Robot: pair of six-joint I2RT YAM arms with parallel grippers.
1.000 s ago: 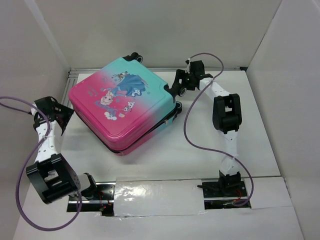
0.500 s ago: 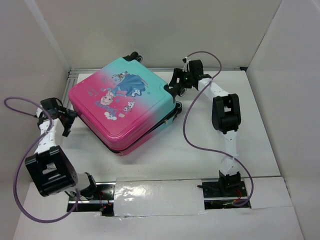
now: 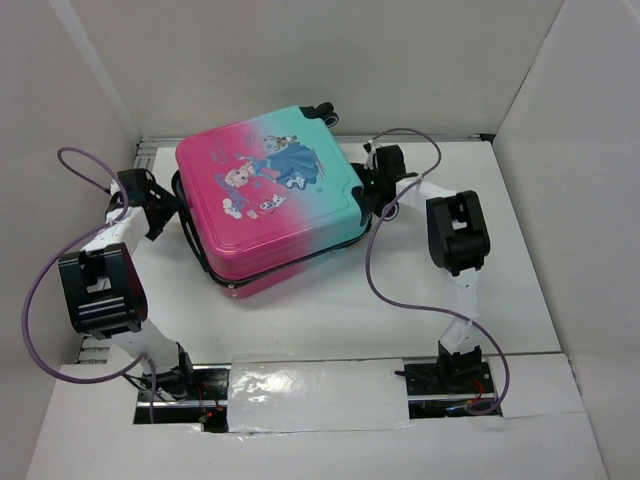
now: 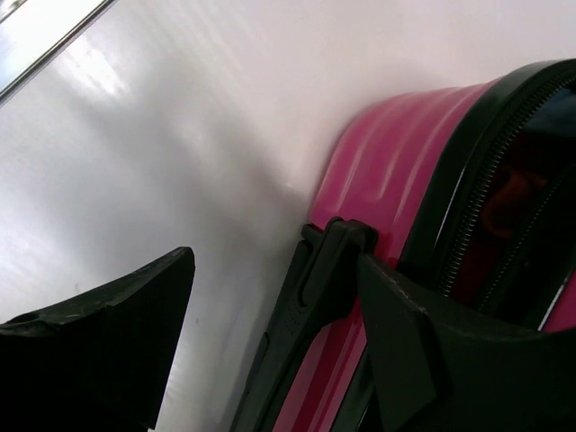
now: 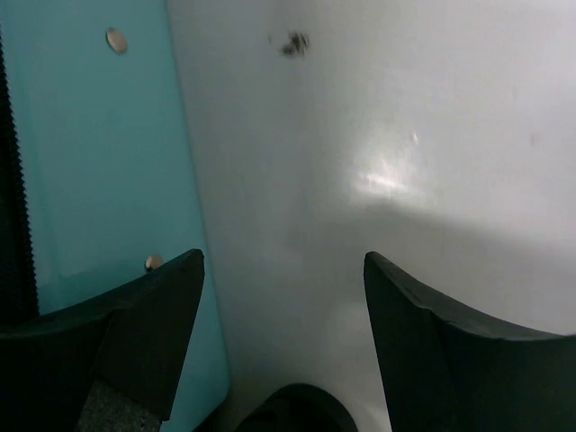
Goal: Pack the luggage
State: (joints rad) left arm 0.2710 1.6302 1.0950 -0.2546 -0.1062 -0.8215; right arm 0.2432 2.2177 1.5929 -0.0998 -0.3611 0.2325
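Luggage [image 3: 275,195] turned since 1s ago; L claw [image 3: 166,208], R claw [image 3: 379,194] both spread.

Bright even light, soft shadows, glare on table [image 5: 387,180]

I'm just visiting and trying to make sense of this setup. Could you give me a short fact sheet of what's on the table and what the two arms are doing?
Object: luggage, pink-to-teal shell with cartoon print
Position: lying flat on the table, wheels at the right, teal end
Left gripper: open, at the pink side, beside the black side handle
Right gripper: open, at the teal side
Held: nothing in either gripper
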